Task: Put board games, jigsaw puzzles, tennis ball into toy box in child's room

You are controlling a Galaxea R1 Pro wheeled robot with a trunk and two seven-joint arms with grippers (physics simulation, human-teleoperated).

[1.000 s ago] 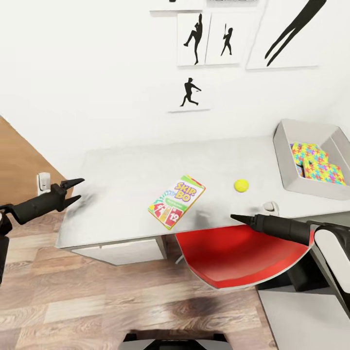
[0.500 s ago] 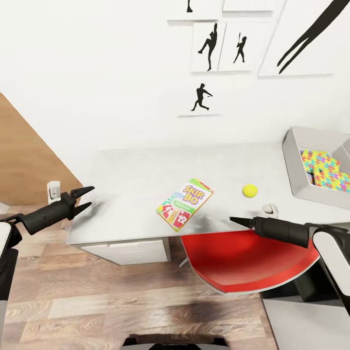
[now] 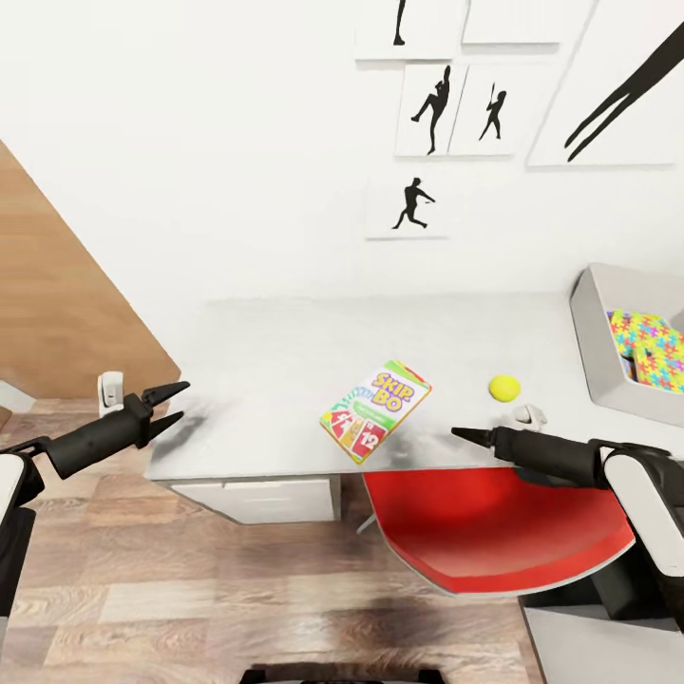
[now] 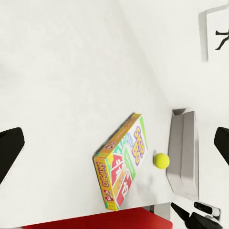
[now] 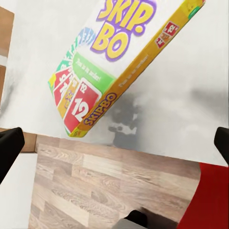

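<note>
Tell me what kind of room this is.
Most likely a child's room or playroom: a SKIP-BO game box and a tennis ball lie on a grey desk, and athlete silhouette prints hang on the white wall.

A red chair (image 3: 484, 527) is tucked under the desk's near edge. A camera sits on my left gripper. A wooden door (image 3: 57, 304) stands beside the desk.

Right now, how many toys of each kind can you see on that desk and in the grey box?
Board games: 1, the SKIP-BO box on the table.
Tennis balls: 1, the ball.
Jigsaw puzzles: 2, puzzle slabs in the toy box.
Total: 4.
</note>
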